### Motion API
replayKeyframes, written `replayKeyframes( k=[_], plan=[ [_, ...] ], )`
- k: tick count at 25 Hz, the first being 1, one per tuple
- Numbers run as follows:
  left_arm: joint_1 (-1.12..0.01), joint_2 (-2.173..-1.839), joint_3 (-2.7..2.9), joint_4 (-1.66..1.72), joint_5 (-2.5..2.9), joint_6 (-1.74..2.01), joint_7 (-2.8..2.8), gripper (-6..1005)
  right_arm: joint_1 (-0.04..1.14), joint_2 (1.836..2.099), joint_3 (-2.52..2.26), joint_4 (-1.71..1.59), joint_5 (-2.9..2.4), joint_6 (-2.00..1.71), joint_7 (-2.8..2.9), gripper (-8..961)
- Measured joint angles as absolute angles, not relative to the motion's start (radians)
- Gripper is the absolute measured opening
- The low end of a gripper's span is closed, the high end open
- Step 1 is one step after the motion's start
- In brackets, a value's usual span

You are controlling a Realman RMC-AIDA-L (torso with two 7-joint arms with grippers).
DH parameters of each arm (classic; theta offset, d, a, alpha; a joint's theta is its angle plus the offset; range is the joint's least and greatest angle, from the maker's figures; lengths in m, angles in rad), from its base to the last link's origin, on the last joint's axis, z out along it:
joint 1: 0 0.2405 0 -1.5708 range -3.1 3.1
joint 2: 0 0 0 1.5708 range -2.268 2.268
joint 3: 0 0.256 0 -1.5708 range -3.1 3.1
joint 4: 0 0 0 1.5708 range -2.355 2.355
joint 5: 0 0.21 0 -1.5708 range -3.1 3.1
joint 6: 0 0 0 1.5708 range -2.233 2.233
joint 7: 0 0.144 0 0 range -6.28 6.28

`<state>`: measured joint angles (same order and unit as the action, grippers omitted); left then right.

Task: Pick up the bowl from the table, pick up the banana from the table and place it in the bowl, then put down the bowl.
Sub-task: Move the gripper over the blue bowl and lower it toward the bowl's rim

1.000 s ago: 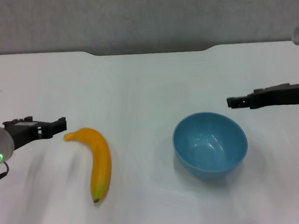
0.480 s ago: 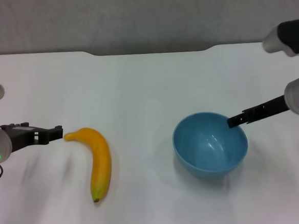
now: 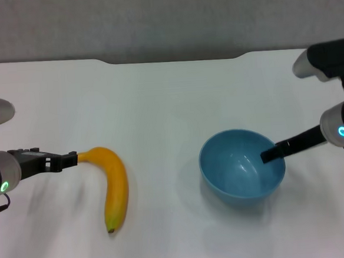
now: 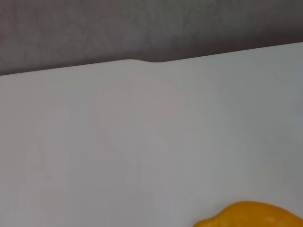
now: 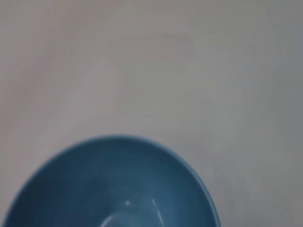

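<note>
Two claws: both at work, one at each task thing.
Right claw (image 3: 270,155): its dark tip sits at the bowl's rim on the robot's right side, one finger seemingly reaching just inside; whether the fingers are apart or together I cannot tell.
Left claw (image 3: 68,160): low over the table, its tip above the banana's stem end, likely not touching it, and I cannot tell how the fingers stand.
Bowl (image 3: 242,165): upright on the table, right of centre, empty; round, deep, light blue, glossy with small highlights on the inner wall.
Bowl handling: probably light and rigid, with a thin hard rim; the gloss suggests a slippery wall, so a pinch across the rim, one finger inside and one outside, seems the only hold, and the bowl may tilt as it lifts.
Banana (image 3: 113,186): flat on the table, left of centre, well apart from the bowl; curved, smooth yellow-orange skin, short stem toward the left claw, dark tip toward the near edge.
Banana handling: likely light, firm but bruisable; the stem is a narrow, weak hold, so the thicker middle looks safer, gripped across the width.
Table (image 3: 170,99): plain white, flat, matte, with a notched far edge.
</note>
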<state>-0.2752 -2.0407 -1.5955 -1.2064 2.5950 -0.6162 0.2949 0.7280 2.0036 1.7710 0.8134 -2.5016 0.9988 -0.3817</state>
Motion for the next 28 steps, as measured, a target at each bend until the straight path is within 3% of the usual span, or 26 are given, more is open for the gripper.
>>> replayKeyframes(
  k=[24, 28],
  plan=[
    [-0.288, -2.043, -1.593, -1.175, 2.586, -0.589, 0.283, 882, 0.779, 2.008, 1.665, 0.628, -2.399, 0.840, -0.444, 723],
    [-0.286, -2.043, -1.585, -1.175, 2.586, -0.584, 0.276, 877, 0.784, 2.008, 1.639, 0.624, -2.397, 0.818, -0.443, 601]
  ],
)
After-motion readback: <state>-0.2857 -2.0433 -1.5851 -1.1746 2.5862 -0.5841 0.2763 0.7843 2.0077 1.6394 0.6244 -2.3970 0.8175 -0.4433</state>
